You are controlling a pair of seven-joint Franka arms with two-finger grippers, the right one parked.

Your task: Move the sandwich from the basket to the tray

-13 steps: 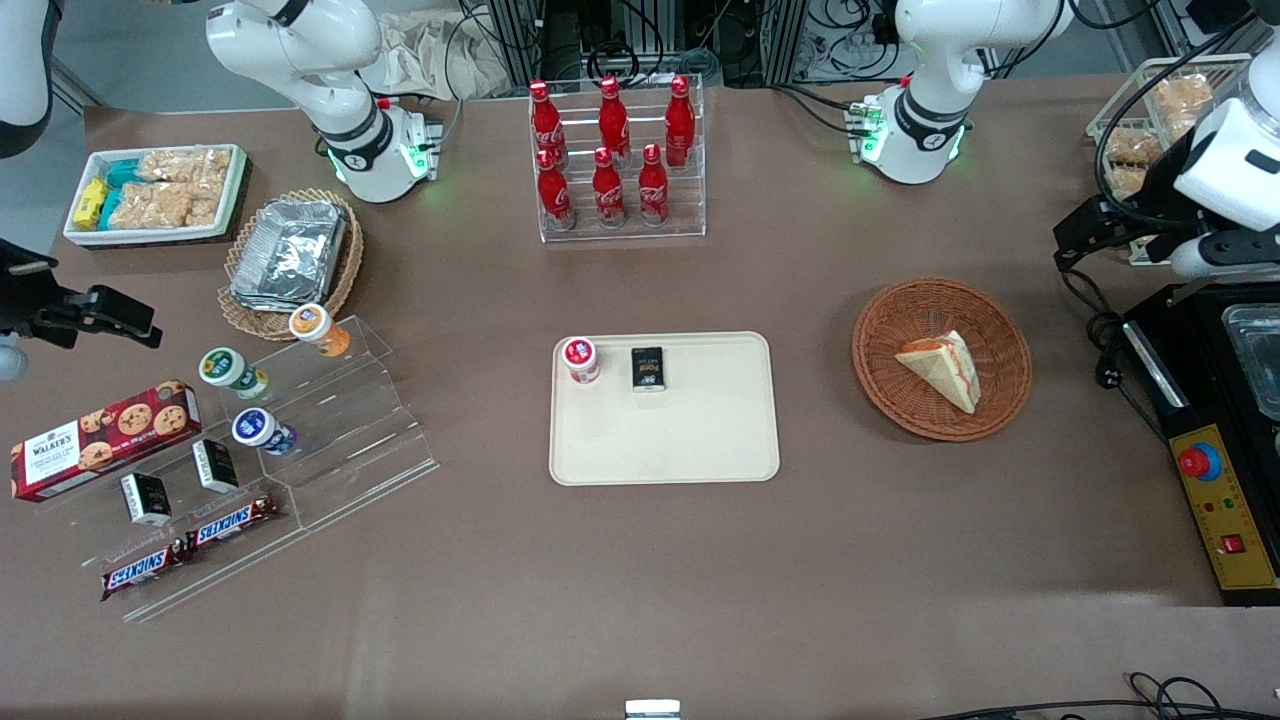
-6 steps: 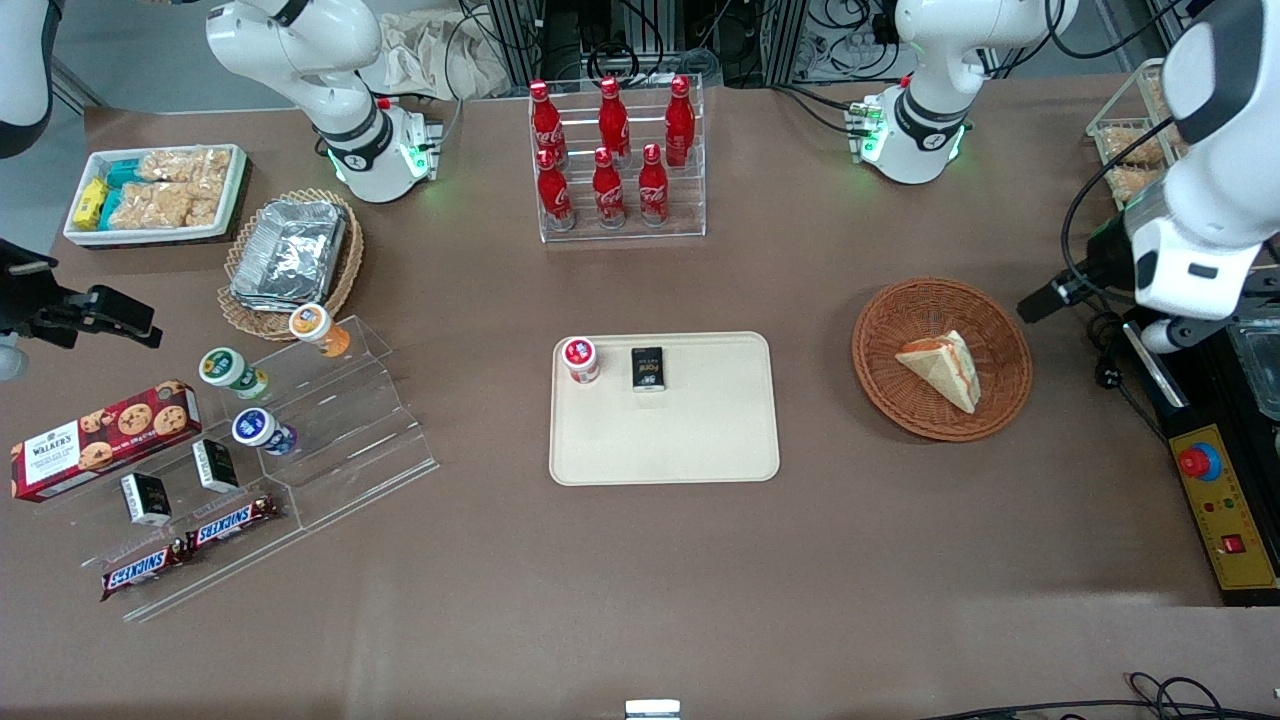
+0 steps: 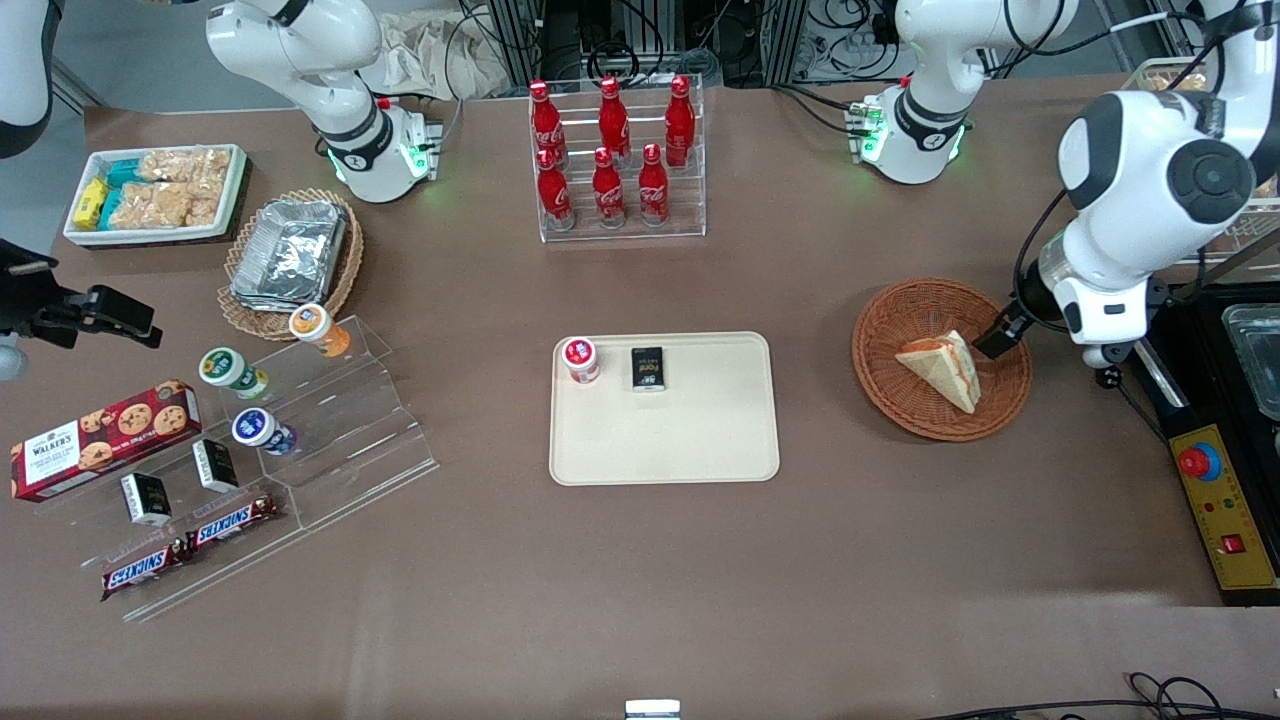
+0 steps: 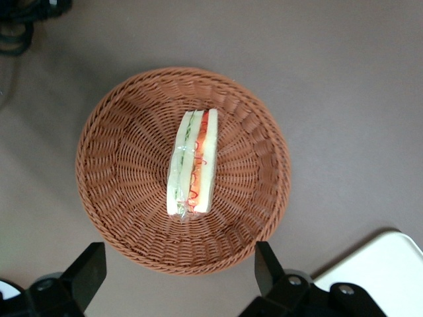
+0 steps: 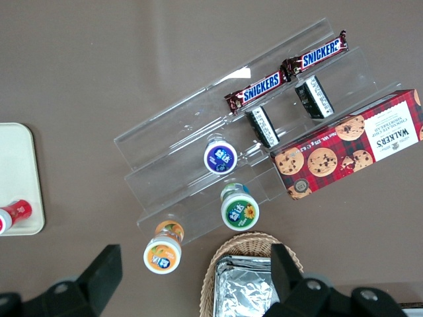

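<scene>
Over the basket (image 4: 119,158), the wide-open, empty gripper (image 4: 178,277) hovers; the sandwich's (image 4: 192,165) long axis seemingly crosses the finger gap.

tray (image 4: 390,264) cut off at frame edge, claw (image 4: 178,274) finger bases in view at bottom edge

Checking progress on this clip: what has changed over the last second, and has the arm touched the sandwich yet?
The left arm swung in from the working arm's end of the table; its gripper now hangs open above the round reddish-brown wicker basket. Nothing was grasped. The triangular white-bread sandwich lies untouched in the basket, and the cream-beige rectangular tray has not moved.
</scene>
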